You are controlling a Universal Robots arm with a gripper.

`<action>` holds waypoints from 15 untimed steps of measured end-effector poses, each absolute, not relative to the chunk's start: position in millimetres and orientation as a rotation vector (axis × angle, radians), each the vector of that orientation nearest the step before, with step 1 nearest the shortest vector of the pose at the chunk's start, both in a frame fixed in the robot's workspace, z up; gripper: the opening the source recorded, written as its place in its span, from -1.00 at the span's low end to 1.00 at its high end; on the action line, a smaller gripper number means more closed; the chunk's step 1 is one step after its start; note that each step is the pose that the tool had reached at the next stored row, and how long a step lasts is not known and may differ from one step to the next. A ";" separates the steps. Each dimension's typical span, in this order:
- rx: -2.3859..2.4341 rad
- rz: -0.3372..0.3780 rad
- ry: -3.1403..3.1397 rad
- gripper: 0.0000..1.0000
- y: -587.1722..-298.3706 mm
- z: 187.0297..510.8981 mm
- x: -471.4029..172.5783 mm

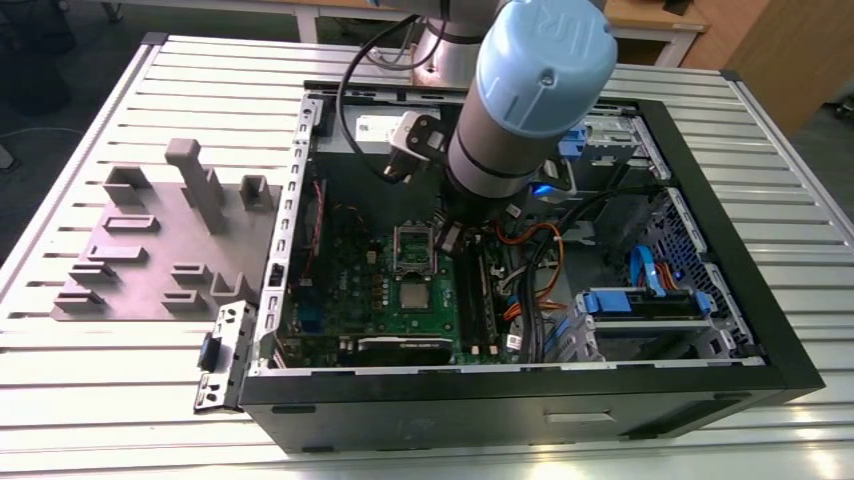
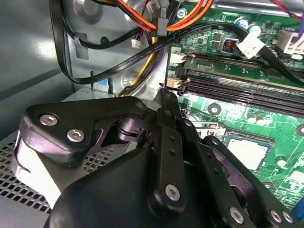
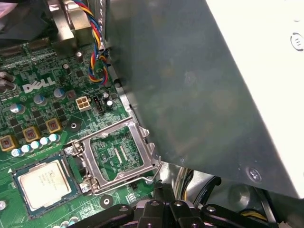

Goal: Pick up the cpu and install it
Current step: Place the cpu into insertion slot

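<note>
The cpu [image 3: 43,183] lies in its socket, seemingly — beside the open frame [image 3: 116,154].

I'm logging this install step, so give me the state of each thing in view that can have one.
cpu: lying flat in its socket on the motherboard, nothing gripping it.
socket frame: swung open beside the cpu.
computer case: lying on its side, side panel off, inside exposed.
gripper: inside the case above the motherboard, touching nothing visible.
</note>
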State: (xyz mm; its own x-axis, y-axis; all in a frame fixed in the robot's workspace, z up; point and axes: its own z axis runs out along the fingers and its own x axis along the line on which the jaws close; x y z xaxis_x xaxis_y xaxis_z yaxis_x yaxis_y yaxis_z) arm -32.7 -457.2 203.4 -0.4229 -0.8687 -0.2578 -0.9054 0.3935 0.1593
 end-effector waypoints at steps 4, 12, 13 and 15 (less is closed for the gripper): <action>-1.606 0.421 2.507 -0.79 -456.1 201.7 -33.0; -1.604 0.426 2.504 -0.79 -455.3 198.5 -34.5; -1.604 0.426 2.504 -0.79 -455.3 198.1 -34.7; -1.604 0.427 2.504 -0.79 -455.3 197.6 -35.2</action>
State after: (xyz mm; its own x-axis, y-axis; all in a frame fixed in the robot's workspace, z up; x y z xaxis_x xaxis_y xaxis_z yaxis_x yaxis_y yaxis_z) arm -35.2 -455.3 197.6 -0.4232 -0.8664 -0.2650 -0.9053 0.3924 0.1626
